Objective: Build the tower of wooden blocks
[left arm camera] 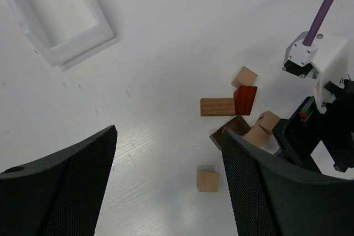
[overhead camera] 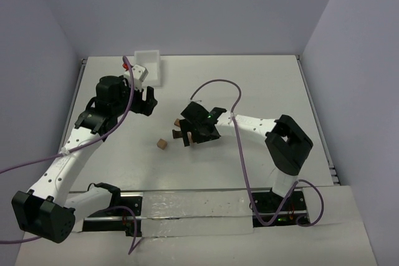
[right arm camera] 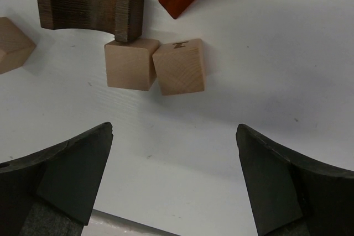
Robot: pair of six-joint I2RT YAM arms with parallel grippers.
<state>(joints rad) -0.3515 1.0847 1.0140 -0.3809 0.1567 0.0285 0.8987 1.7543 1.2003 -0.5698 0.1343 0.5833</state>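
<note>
White table (overhead camera: 249, 85): blocks (left arm camera: 217, 106) scattered, nothing stacked yet. Right gripper (right arm camera: 172, 147) wide open, empty, poised over tan cubes (right arm camera: 131, 63) for pick. Left gripper (left arm camera: 168, 136) open, empty, aside for room.

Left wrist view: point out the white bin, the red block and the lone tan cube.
white bin (left arm camera: 83, 42): left wrist view, its lower rim.
red block (left arm camera: 245, 99): left wrist view, its middle.
lone tan cube (left arm camera: 207, 181): left wrist view, its middle.
</note>
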